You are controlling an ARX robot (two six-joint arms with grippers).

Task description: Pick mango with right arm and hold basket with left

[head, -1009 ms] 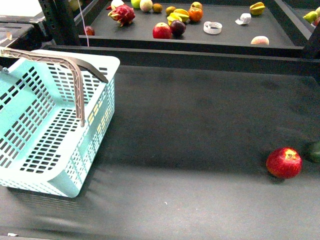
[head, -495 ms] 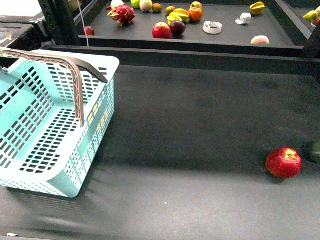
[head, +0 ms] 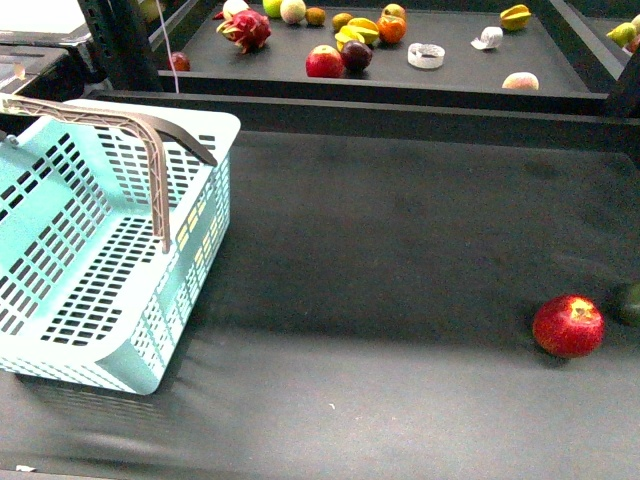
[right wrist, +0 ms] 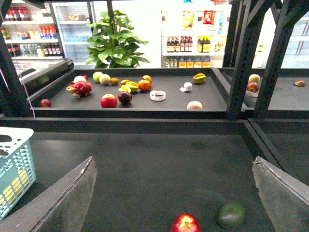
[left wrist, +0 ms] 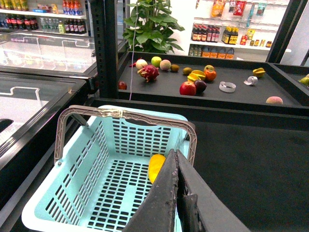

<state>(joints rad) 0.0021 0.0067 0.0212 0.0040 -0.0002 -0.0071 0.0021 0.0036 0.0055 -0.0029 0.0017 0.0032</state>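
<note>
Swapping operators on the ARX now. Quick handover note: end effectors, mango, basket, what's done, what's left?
Left end effector: shut, empty, above the basket's near side; no contact with the basket visible.
Right end effector: open, empty, raised over the black table, facing the red apple and dark green fruit.
Mango: already inside the basket, against its right wall, seen from both wrists.
Basket: at the table's left, handles up.
Done: mango appears placed in the basket.
Left: the left's hold on the basket is not confirmed; check it.
</note>
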